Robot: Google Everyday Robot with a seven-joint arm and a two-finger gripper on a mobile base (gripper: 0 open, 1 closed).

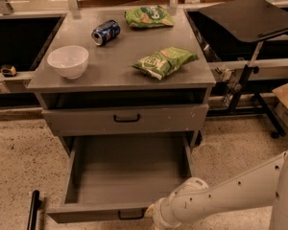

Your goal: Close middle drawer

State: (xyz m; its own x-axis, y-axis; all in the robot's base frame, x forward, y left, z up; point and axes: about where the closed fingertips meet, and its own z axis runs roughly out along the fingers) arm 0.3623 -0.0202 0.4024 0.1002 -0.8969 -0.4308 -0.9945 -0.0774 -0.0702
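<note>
The middle drawer (pixel 129 176) is pulled far out below the closed upper front (pixel 126 120). It is a long, plain grey tray with nothing in it. Its low front (pixel 86 215) lies along the bottom of the view, with a small black pull handle (pixel 131 216) at its centre. My white arm (pixel 230 193) reaches in from the lower right. My gripper (pixel 151 213) is at the drawer front, just right of the handle, mostly hidden by the wrist and the bottom of the view.
On the cabinet top (pixel 110 71) are a white bowl (pixel 68 61), a tipped blue can (pixel 105 32) and two green snack bags (pixel 164 61) (pixel 148 16). A black stand-mounted tray (pixel 249 18) is at the right. A black bar (pixel 33 210) lies on the floor at the left.
</note>
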